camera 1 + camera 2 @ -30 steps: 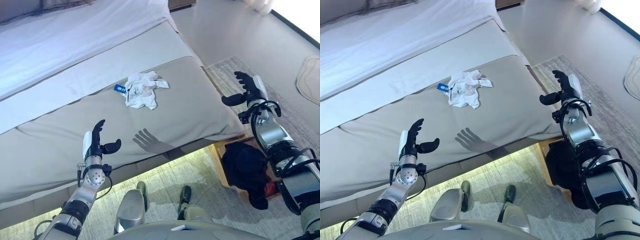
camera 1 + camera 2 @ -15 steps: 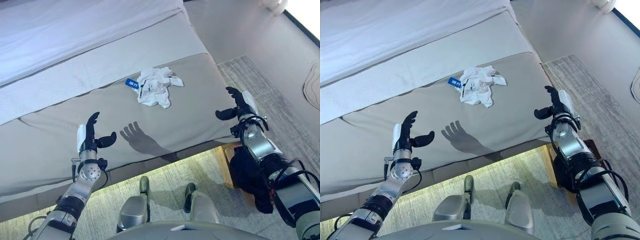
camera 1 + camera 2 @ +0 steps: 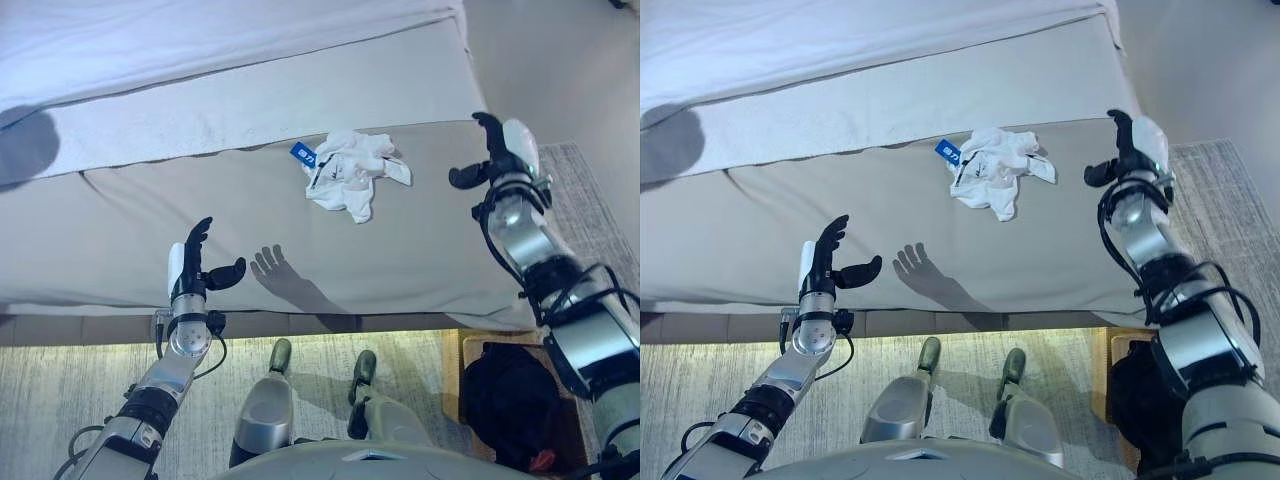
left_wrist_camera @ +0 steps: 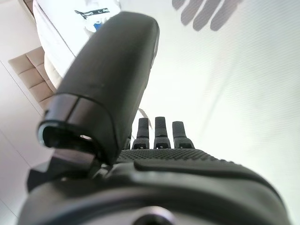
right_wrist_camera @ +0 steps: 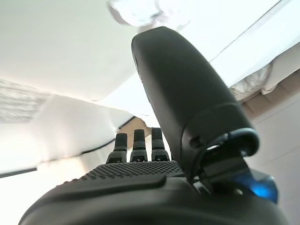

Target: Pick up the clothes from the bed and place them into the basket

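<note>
A crumpled white garment [image 3: 352, 177] with a blue tag lies on the grey bed cover [image 3: 130, 230], right of the middle. My right hand [image 3: 497, 157] hovers open over the bed's right part, a short way right of the garment [image 3: 995, 172]. Over the bed's near edge, well left of the garment, my left hand [image 3: 196, 272] is held up, open and holding nothing. The wooden basket [image 3: 470, 345] stands on the floor at the bed's right corner with dark clothes [image 3: 512, 400] in it. The garment [image 4: 91, 13] shows small beyond my left thumb.
A white sheet [image 3: 200, 40] covers the far part of the bed. A pale patterned rug [image 3: 70, 385] runs along the floor under the bed's near edge and to the right of the bed [image 3: 1230, 190].
The camera has swung, shifting the whole picture. My right hand has come from beside the bed's corner to over the cover, closer to the white garment. The left hand stays open.
</note>
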